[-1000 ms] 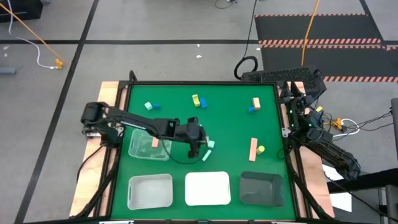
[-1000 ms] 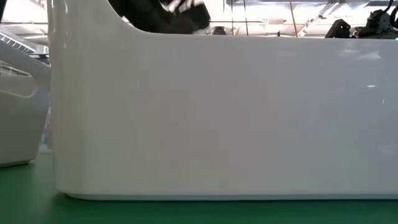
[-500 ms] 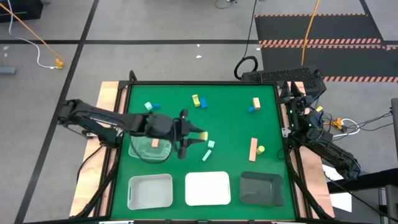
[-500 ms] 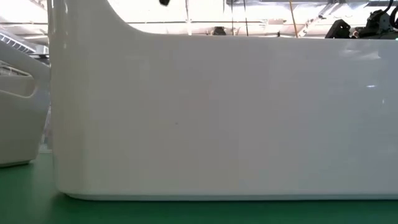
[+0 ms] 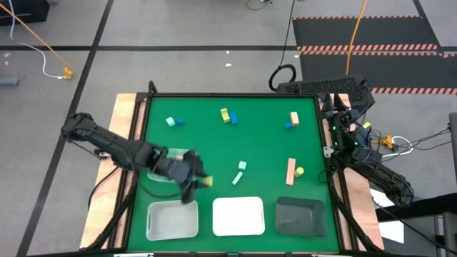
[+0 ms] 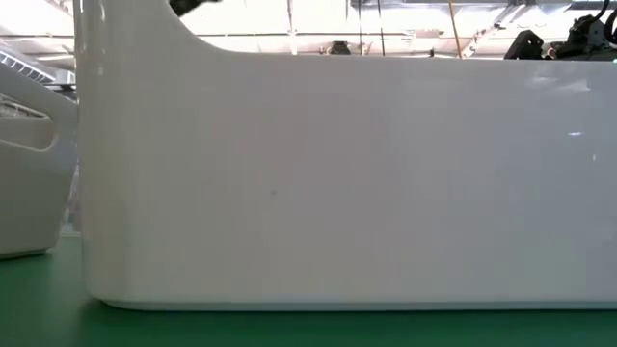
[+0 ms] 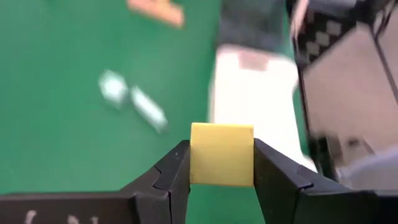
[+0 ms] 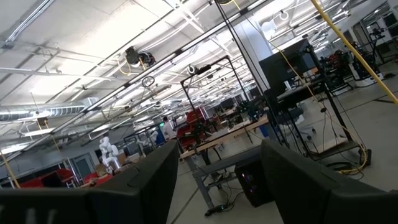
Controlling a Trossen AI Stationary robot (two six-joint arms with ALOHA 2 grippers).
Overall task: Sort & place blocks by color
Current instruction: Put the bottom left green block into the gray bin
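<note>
My left gripper [image 5: 200,182] is shut on a small yellow block [image 7: 222,154], held above the green table [image 5: 264,146] between the round-cornered clear tray [image 5: 158,170] and the near row of trays. Two pale mint blocks [image 5: 240,172] lie on the table to its right. Other blocks lie flat farther off: mint and blue [image 5: 174,122], yellow and blue [image 5: 228,116], salmon and blue [image 5: 292,121], and a salmon bar with a yellow block [image 5: 293,170]. My right gripper [image 8: 217,163] stands open at the table's right edge, pointing up into the room. My left gripper pinches the yellow block by two opposite side faces [image 7: 194,163] between its two fingers [image 7: 176,171]. The fingers slant down, coming from the table's left. The block is lifted clear of the table, its flat face square between the fingertips.
Along the near edge stand a clear tray [image 5: 172,219], a white tray [image 5: 238,215] and a dark tray [image 5: 300,215]. The white tray's wall [image 6: 337,183] fills the low view. The folded right arm [image 5: 364,157] stays off the table's right edge.
My left gripper has gone from beside the mint blocks toward the table's left and near edges, rising and rolling about its own line as it went. It stays shut on the yellow block, which has travelled with it, clear of the table.
</note>
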